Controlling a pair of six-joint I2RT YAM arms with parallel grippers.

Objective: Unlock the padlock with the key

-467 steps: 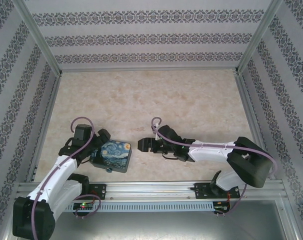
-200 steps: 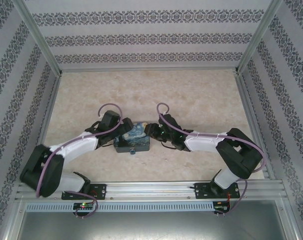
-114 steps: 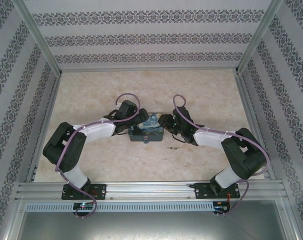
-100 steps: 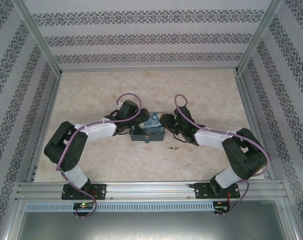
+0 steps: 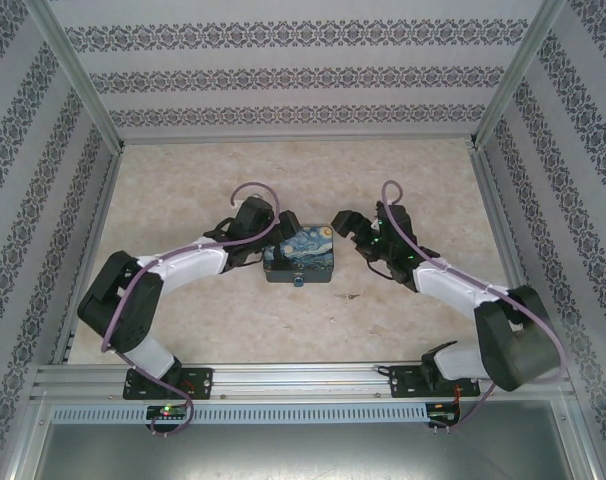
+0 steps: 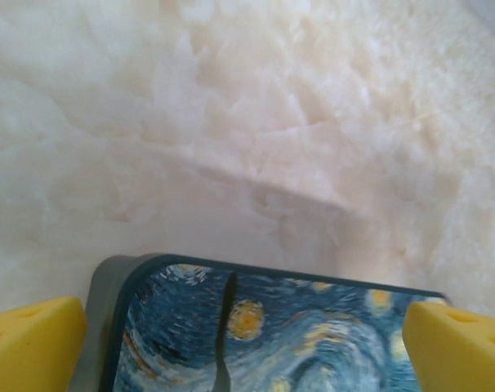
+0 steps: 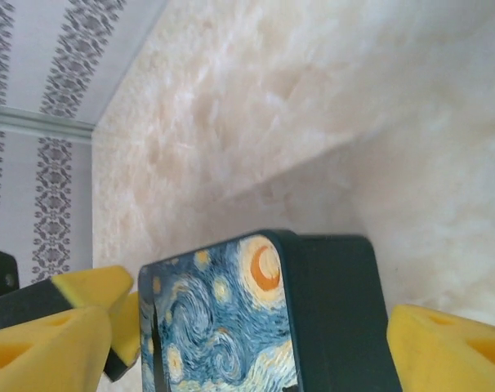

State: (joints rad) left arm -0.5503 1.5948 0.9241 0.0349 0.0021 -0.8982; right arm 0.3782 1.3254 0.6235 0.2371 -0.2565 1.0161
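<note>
On the marble-patterned table (image 5: 233,180), the painted box (image 5: 301,252) sat mid-floor. Left of the box, the left gripper (image 5: 279,238) stood with its yellow pads (image 6: 33,343) wide apart, straddling the box's left end. At the box's near face hung the small blue padlock (image 5: 299,283). Near and to the right of the box lay the thin grey key (image 5: 351,296). Right of the box, the right gripper (image 5: 345,227) had its fingers (image 7: 456,347) spread apart, clamped on nothing.

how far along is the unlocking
Early. Done: nothing; the padlock hangs on the box front. In hand: nothing; left gripper straddles the box with its jaws open, right gripper open beside it. Left: pick up the key from the table, insert, turn.
</note>
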